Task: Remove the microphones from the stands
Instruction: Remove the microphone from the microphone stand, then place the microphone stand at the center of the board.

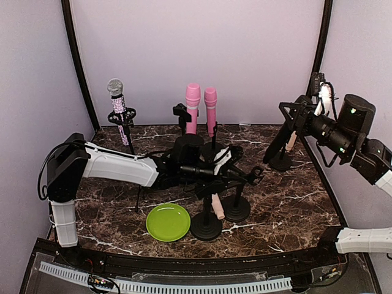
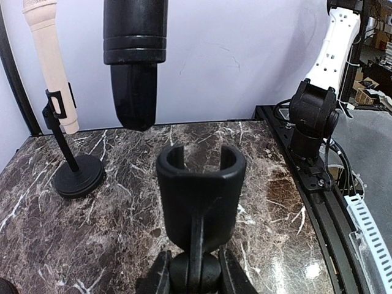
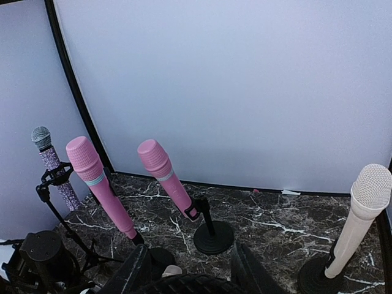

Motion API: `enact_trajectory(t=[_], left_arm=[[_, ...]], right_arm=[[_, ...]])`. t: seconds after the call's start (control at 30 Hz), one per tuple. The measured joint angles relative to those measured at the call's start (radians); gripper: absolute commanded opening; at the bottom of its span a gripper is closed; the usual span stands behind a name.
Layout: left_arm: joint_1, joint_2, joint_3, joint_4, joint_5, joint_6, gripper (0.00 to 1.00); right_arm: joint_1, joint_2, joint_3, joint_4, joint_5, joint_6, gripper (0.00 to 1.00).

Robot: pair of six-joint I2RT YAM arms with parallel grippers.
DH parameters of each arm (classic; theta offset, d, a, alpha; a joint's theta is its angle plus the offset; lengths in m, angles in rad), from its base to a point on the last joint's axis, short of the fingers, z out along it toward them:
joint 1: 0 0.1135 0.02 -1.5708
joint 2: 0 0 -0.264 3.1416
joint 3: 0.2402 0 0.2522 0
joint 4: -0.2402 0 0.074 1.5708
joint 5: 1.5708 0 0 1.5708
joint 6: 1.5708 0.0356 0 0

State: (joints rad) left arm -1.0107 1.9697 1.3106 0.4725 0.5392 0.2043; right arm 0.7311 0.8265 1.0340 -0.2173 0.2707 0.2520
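Pretty plain setup: dark brown marble-look tabletop (image 1: 294, 196) with white veins, boxed in on three sides by pale lavender-white backdrop panels (image 1: 245, 49), with black poles (image 1: 76, 61) in the back corners. Lighting's soft and even. Past the table's right edge there's some cluttered storage with boxes (image 2: 367, 92).
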Motion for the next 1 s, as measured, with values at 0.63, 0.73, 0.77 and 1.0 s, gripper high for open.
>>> enact_trajectory(t=[0.63, 0.73, 0.77, 1.0], left_arm=[[-0.066, 0.000, 0.044, -0.092, 0.024, -0.029, 0.00], [-0.066, 0.000, 0.044, -0.093, 0.037, -0.035, 0.00], [-0.066, 0.000, 0.044, -0.093, 0.040, -0.036, 0.00], [-0.066, 0.000, 0.051, -0.110, 0.071, -0.041, 0.00]], right_arm=[[0.000, -0.002, 0.000, 0.009, 0.023, 0.000, 0.15], [0.000, -0.001, 0.000, 0.009, 0.023, 0.000, 0.15], [0.000, -0.001, 0.000, 0.010, 0.023, 0.000, 0.15], [0.000, -0.001, -0.002, 0.016, 0.023, 0.000, 0.15]])
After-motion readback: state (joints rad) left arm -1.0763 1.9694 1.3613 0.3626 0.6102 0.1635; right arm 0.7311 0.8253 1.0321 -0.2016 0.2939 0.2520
